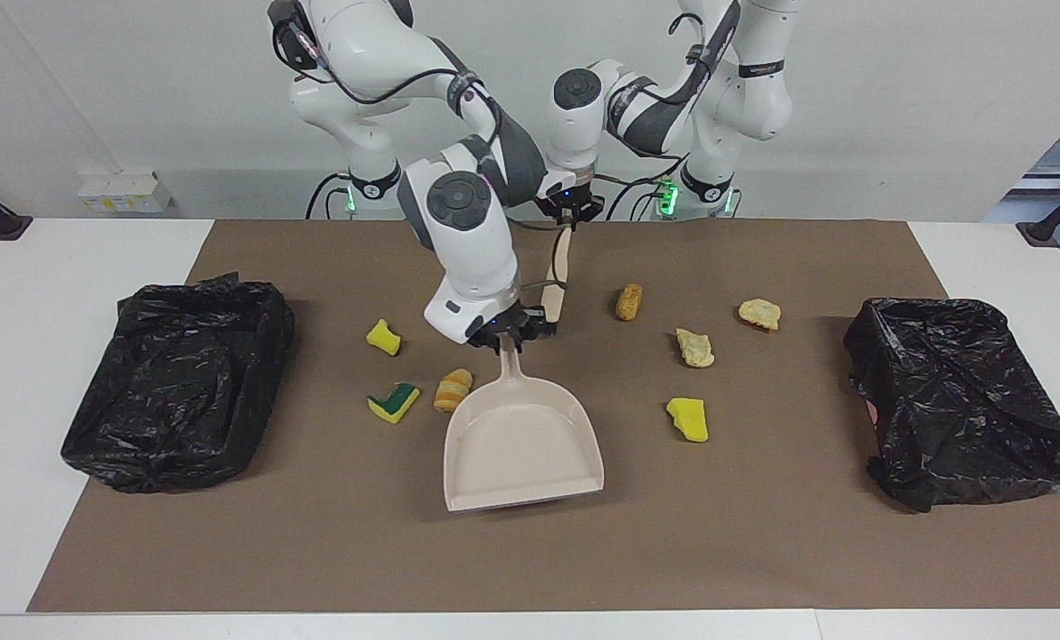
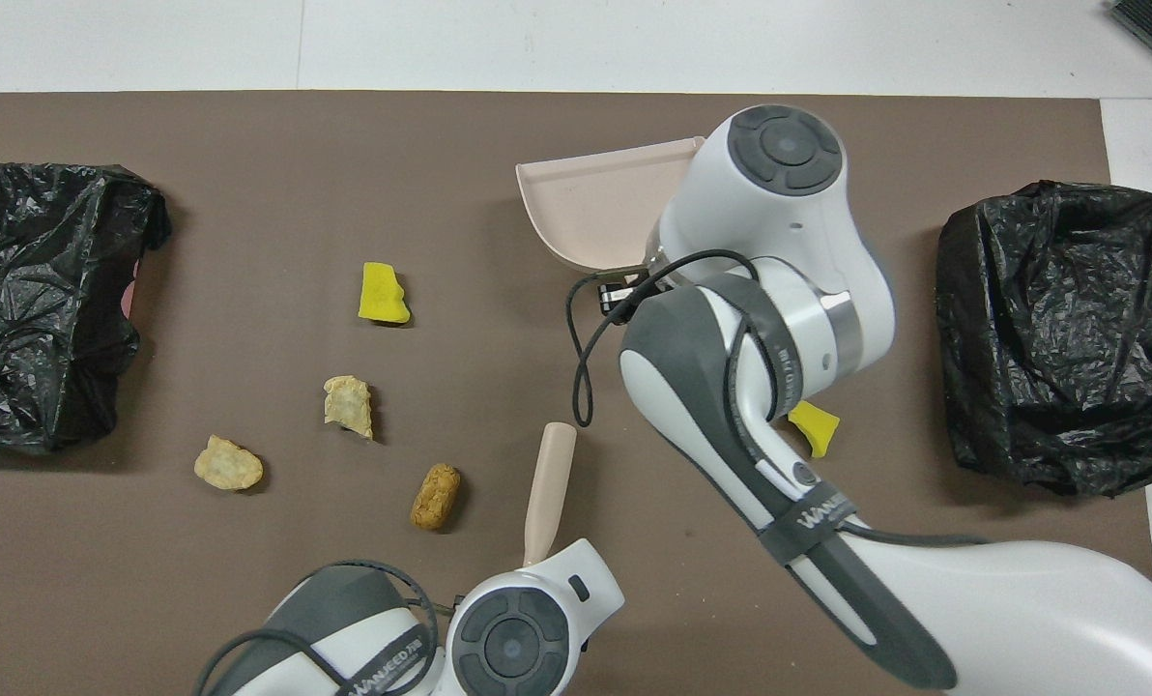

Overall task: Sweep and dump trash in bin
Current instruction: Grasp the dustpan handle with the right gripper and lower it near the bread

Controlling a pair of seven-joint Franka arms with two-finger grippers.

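Observation:
My right gripper (image 1: 509, 342) is shut on the handle of the beige dustpan (image 1: 523, 440), whose pan is held above the mat with its mouth pointing away from the robots. My left gripper (image 1: 567, 222) is shut on the upper end of the beige brush (image 1: 558, 271), which slants down toward the dustpan handle. Trash lies scattered on the mat: a yellow sponge bit (image 1: 384, 337), a green-yellow sponge (image 1: 394, 402) and an orange-striped roll (image 1: 453, 389) beside the pan. A brown chunk (image 1: 629, 301), two tan chunks (image 1: 695, 348) (image 1: 759, 313) and a yellow sponge (image 1: 688, 419) lie toward the left arm's end.
A black-bagged bin (image 1: 179, 382) stands at the right arm's end of the brown mat (image 1: 530, 551). A second one (image 1: 966, 400) stands at the left arm's end. In the overhead view my right arm covers the scraps beside the pan.

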